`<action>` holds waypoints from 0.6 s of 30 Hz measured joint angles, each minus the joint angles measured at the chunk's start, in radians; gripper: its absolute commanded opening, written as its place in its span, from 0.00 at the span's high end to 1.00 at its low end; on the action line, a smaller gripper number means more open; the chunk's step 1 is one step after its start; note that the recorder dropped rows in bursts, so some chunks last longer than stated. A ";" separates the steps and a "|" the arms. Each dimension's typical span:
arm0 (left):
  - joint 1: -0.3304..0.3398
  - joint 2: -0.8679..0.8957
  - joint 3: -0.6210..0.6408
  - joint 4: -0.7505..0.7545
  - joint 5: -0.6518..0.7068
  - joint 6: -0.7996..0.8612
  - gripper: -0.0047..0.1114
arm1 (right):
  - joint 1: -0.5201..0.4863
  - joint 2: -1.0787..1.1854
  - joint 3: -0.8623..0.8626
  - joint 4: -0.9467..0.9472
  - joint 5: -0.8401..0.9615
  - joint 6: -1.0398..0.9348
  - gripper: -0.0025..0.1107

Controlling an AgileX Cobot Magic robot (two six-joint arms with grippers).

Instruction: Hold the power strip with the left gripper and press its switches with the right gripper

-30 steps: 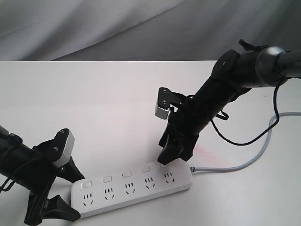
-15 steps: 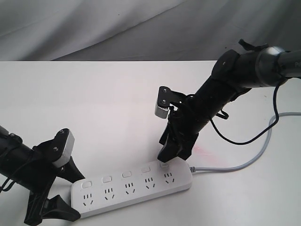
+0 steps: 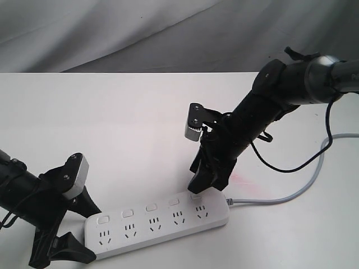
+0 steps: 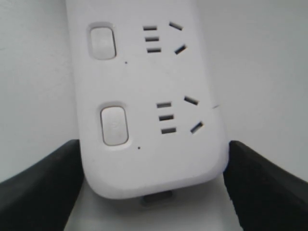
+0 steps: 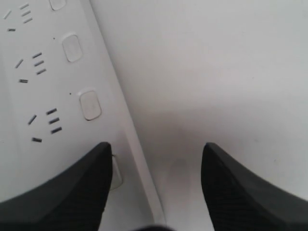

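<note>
bracing the power strip (image 3: 157, 224) at the end away from its cord, the left gripper (image 3: 92, 235) closes its jaws on both long sides, likely so it cannot slide on the bench (image 3: 112, 123). the right gripper (image 3: 208, 185) keeps its jaws about half open, one finger over the switch nearest the cord (image 3: 196, 196), apparently to press that one alone.

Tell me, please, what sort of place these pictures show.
Probably a robotics lab test bench, not a home: a plain white table with a grey cloth backdrop behind it, and a black left arm and right arm working on a white power strip.
</note>
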 measured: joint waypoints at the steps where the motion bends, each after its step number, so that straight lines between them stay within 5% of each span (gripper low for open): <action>1: 0.000 0.000 0.000 0.000 0.000 0.000 0.48 | 0.000 0.004 0.000 0.000 0.002 0.000 0.52; 18: 0.000 0.000 0.000 0.000 0.000 0.000 0.48 | 0.000 0.030 0.000 0.006 0.024 0.020 0.52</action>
